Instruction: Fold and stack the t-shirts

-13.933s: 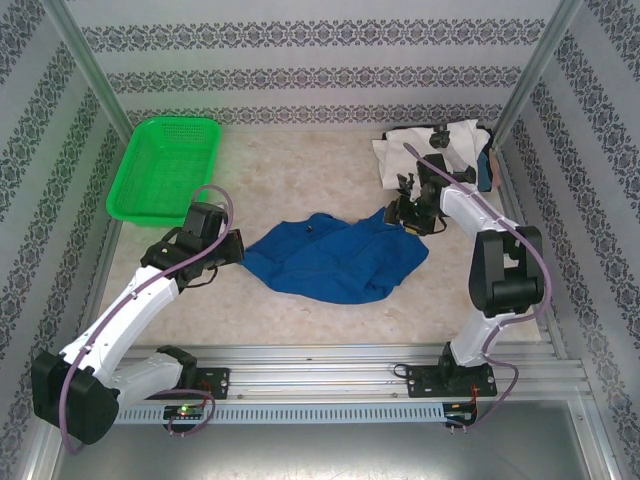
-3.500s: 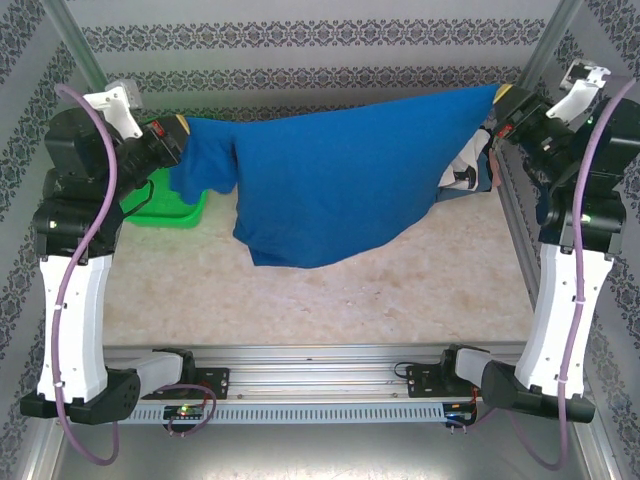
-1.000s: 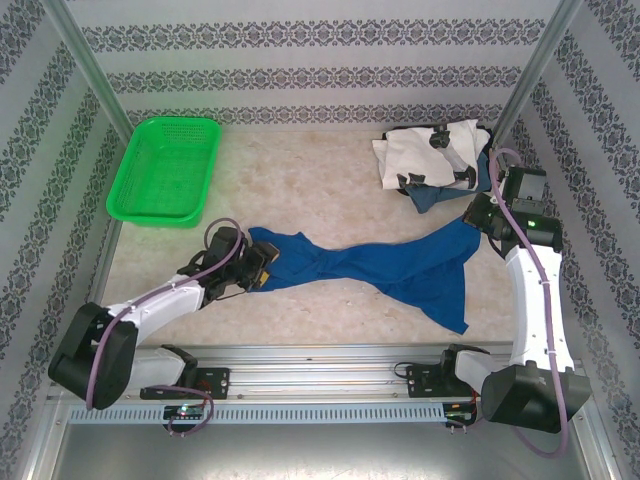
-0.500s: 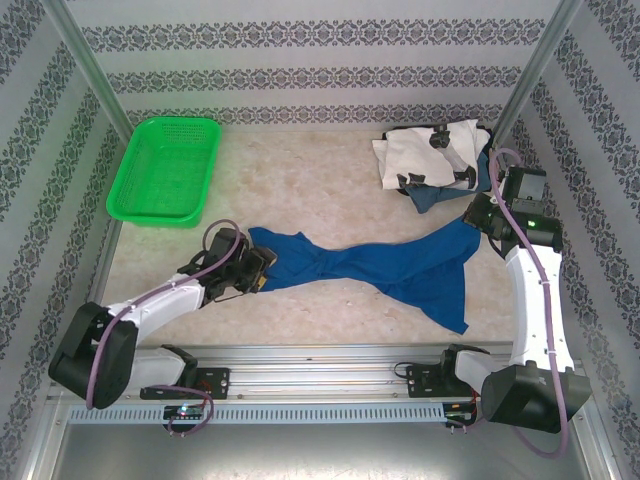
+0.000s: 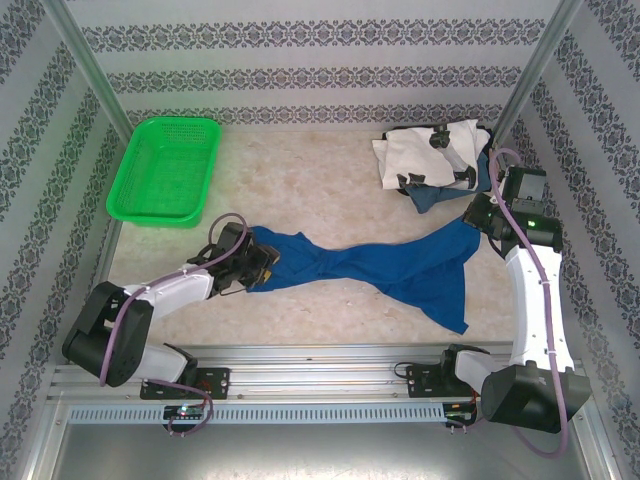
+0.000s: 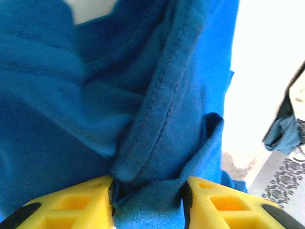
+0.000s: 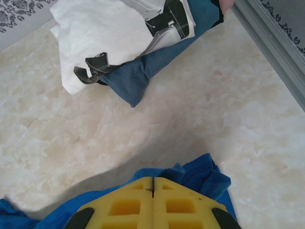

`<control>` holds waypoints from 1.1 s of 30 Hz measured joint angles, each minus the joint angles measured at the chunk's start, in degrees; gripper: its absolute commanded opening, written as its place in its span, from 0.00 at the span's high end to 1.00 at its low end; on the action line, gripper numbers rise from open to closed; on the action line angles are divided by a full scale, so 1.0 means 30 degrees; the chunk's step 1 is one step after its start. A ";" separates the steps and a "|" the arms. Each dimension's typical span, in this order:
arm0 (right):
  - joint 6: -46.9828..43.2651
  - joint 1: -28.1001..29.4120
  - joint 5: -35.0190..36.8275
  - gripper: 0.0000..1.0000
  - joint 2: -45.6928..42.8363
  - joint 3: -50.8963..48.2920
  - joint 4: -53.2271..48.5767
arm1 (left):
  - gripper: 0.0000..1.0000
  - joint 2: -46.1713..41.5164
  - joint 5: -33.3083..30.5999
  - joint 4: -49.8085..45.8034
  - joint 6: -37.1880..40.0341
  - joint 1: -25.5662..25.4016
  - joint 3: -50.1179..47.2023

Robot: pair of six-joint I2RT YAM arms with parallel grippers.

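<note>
The royal-blue t-shirt (image 5: 380, 265) lies stretched in a twisted band across the table's front half, its wide end trailing toward the near right. My left gripper (image 5: 255, 265) is low at its left end, and in the left wrist view the left gripper (image 6: 147, 200) is partly open around a bunched fold of the blue t-shirt (image 6: 167, 95) that fills the gap. My right gripper (image 5: 478, 222) holds the other end; its fingers (image 7: 133, 205) meet tip to tip over blue cloth (image 7: 205, 171). A white shirt with black marks (image 5: 430, 150) lies on a bluish-grey one (image 5: 430, 195) at the back right.
A green mesh basket (image 5: 165, 170) stands at the back left. The white shirt (image 7: 109, 28) and the bluish-grey shirt (image 7: 143, 76) sit close ahead of my right gripper. A metal frame rail (image 7: 267, 33) runs along the table's right edge.
My left arm's elbow has swung inward and forward, nudging the gripper slightly along the shirt's left end. The right arm and the shirt's shape are as before.
</note>
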 measured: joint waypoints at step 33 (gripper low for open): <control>-0.0357 0.0000 0.0000 1.00 -0.0095 0.0000 0.0000 | 1.00 -0.2958 0.0787 -0.1326 0.1027 0.0109 -0.0051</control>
